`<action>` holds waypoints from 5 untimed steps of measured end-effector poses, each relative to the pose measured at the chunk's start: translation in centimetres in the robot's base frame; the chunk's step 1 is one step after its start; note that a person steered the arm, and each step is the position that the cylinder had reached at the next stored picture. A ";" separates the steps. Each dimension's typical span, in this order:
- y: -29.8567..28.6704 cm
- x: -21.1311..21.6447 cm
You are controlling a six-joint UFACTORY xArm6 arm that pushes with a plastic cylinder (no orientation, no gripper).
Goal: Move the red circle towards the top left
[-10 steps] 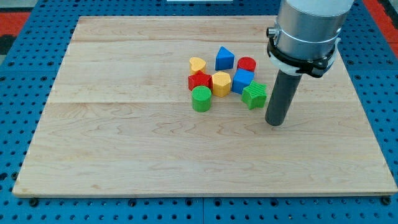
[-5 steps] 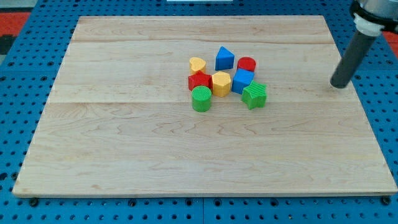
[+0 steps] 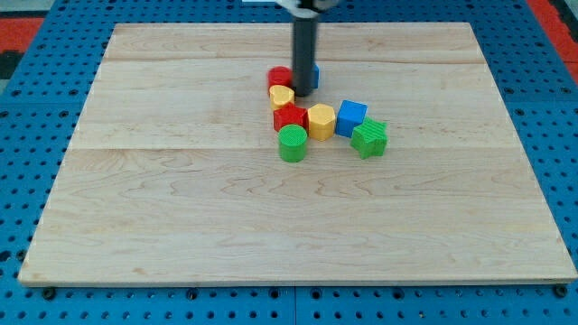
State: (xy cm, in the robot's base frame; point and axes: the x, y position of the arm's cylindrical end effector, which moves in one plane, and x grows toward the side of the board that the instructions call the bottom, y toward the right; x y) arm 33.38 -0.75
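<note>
Wooden board (image 3: 181, 226) on a blue pegboard (image 3: 27, 135). Dark rod coming down from the view's top, my tip (image 3: 302, 93) planted near the far middle of the board. No fingers on this rig — just a plain rod, nothing to open or close. Red circle (image 3: 279, 78) just left of my tip, touching or almost touching the rod, at the far-left end of the cluster. Yellow heart (image 3: 282, 97) right below the red circle, touching it, near-left of my tip. Small bit of a blue block (image 3: 314, 76) peeking out right of the rod, shape hidden. Nearer row: red block (image 3: 290, 117), yellow hexagon (image 3: 321, 120), blue cube (image 3: 351, 117) — side by side, touching. Green cylinder (image 3: 292, 143) just near of the red block. Green block (image 3: 368, 137) at the cluster's right end, against the blue cube.
</note>
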 end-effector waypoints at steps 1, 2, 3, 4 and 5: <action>-5.4 -2.0; -8.5 -2.7; -12.1 -5.7; -17.2 -8.8; -18.6 -8.8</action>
